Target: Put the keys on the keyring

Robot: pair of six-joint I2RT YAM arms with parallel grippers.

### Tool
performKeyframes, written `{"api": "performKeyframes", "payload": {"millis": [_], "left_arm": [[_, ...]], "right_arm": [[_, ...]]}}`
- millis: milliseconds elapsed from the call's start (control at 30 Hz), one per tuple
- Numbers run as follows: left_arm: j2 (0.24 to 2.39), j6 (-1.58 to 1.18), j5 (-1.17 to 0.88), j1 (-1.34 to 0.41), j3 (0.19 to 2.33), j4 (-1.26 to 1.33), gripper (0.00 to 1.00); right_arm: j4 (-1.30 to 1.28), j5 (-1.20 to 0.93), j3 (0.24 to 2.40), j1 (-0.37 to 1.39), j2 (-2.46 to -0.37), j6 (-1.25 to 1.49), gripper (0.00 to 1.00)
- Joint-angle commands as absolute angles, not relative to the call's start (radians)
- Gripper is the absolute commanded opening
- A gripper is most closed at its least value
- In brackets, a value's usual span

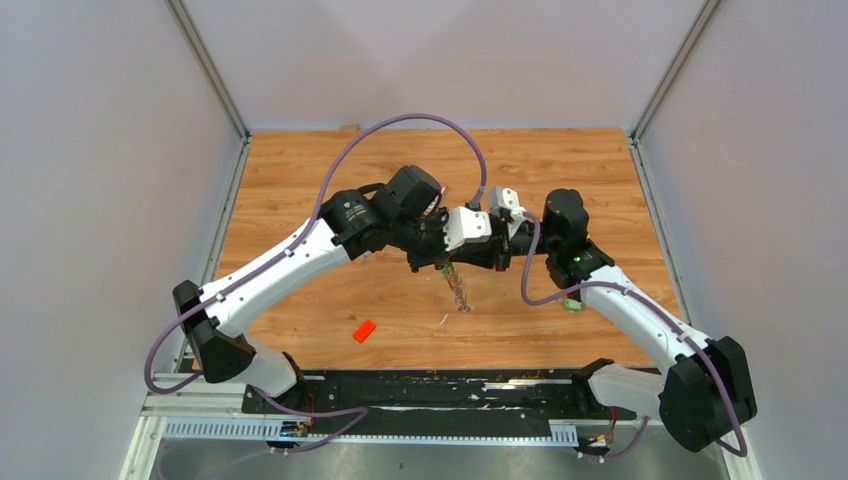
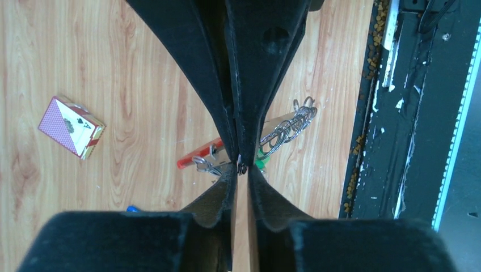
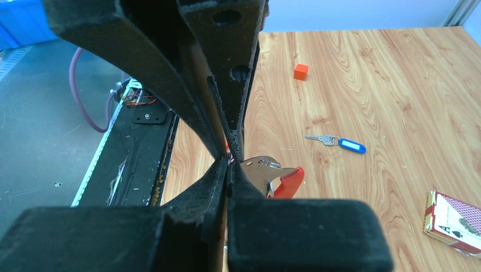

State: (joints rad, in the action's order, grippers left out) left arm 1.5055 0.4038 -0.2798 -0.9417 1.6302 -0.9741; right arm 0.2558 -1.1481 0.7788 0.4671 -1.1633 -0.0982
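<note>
**Keyring point(image 1: 459, 288) aloft between both arms: part the loop gently**

From above, it dangles over the table point(image 1: 300, 190) where the arms meet. The left wrist view shows the left gripper point(image 2: 241, 171) nipped onto a wire loop point(image 2: 242, 168), with the red strap point(image 2: 195, 158) beneath. In the right wrist view the right gripper point(image 3: 228, 170) is pressed together on that loop, and a blue-tagged key point(image 3: 339, 143) lies well apart. Best to anchor one side and pry only slightly.

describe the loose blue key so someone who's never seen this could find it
In the right wrist view, start from the wooden table. On its bare wood, between the small orange block higher up and the playing-card box at the lower right edge, lies the blue-tagged key. It alone pairs a small silver key with an oblong blue tag bearing a white strip.
</note>
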Motion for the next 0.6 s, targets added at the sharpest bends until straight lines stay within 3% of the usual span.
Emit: {"api": "performKeyframes", "payload": {"millis": [0, 200, 567], "left_arm": [[1.390, 0.445, -0.324, -0.924, 1.551, -0.839, 0.23], [1.223, 0.497, -0.346, -0.906, 1.326, -0.599, 0.35], [1.202, 0.474, -0.405, -0.900, 1.217, -0.459, 0.33]], "right_arm": [[0.325, -1.159, 0.825, 0.449, -1.120, -0.051, 0.00], [0.389, -1.186, 0.827, 0.433, -1.106, 0.044, 0.00], [0.425, -1.199, 0.819, 0.426, -1.108, 0.075, 0.00]]}}
